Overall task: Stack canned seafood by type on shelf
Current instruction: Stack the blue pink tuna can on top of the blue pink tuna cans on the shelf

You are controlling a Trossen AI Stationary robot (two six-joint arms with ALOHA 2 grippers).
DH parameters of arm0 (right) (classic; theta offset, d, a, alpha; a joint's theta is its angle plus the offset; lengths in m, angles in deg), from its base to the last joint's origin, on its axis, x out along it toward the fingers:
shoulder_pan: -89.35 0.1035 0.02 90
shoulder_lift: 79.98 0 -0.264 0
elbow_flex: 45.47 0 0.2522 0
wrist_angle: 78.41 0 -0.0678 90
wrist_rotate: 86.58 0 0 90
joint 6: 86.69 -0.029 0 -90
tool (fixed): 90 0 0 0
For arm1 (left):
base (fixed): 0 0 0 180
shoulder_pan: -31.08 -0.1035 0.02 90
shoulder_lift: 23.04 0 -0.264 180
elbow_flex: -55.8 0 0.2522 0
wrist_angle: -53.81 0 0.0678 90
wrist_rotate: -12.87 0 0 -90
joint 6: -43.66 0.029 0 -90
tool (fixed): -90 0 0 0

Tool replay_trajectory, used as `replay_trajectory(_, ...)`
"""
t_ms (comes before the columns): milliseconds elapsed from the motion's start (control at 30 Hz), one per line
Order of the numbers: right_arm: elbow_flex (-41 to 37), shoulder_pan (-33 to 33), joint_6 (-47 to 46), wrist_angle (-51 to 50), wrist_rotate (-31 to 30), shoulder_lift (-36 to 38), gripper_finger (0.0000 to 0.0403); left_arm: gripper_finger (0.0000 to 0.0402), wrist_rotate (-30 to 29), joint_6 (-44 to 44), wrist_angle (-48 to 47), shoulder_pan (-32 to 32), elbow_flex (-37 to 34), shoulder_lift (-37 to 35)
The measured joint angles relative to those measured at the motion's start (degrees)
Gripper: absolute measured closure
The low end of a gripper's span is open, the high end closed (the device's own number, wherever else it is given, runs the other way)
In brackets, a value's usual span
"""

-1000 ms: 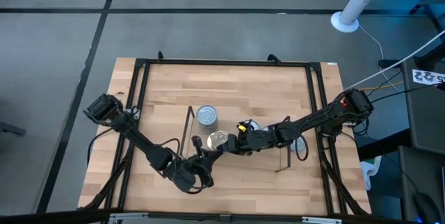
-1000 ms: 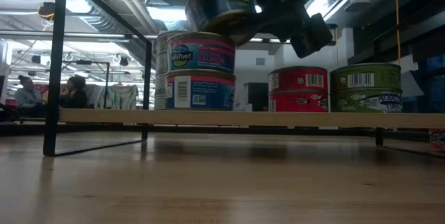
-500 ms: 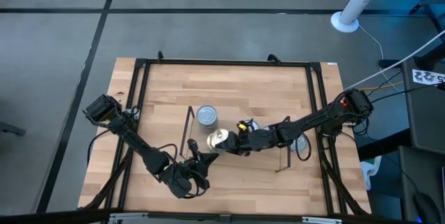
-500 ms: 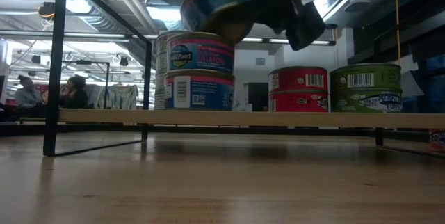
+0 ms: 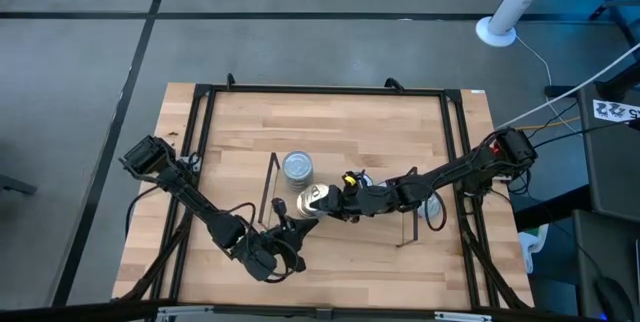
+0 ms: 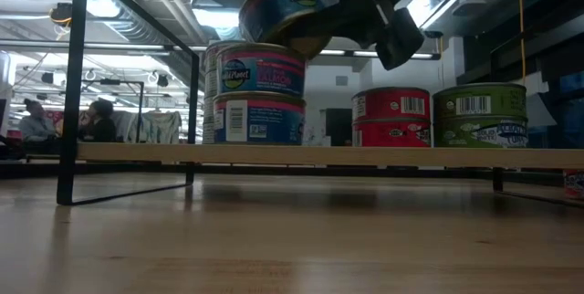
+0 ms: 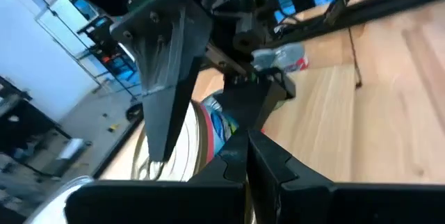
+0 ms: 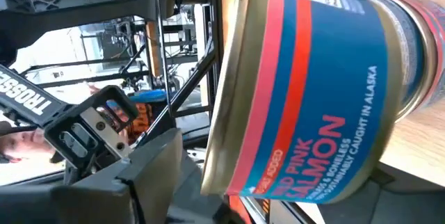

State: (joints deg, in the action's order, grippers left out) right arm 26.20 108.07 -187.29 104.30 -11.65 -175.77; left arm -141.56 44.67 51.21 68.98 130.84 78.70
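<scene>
Holding a pink salmon tin (image 6: pixel 281 11) tilted in my right gripper (image 5: pixel 322 200), clamped across its flat ends, just above and near-right of the two-tin salmon stack (image 6: pixel 255 94) on the shelf (image 6: pixel 328 154). Left gripper (image 5: pixel 282 230): shut, empty, over the near tabletop (image 5: pixel 340 262).

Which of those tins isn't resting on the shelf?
The blue-and-pink salmon tin, tilted in the right hand, just above the matching two-tin stack. The red tins and green tins sit on the shelf.
</scene>
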Motion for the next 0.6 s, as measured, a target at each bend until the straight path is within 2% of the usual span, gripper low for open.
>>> replay_trajectory(233,0.0,0.0,-0.1,0.0,0.0,0.0,0.0121,0.0400,5.4,-1.7,4.6,-2.5,0.0,0.0)
replay_trajectory(600,0.0,0.0,-0.1,0.0,0.1,0.0,0.0121,0.0400,5.7,-1.6,5.7,-4.2,0.0,0.0)
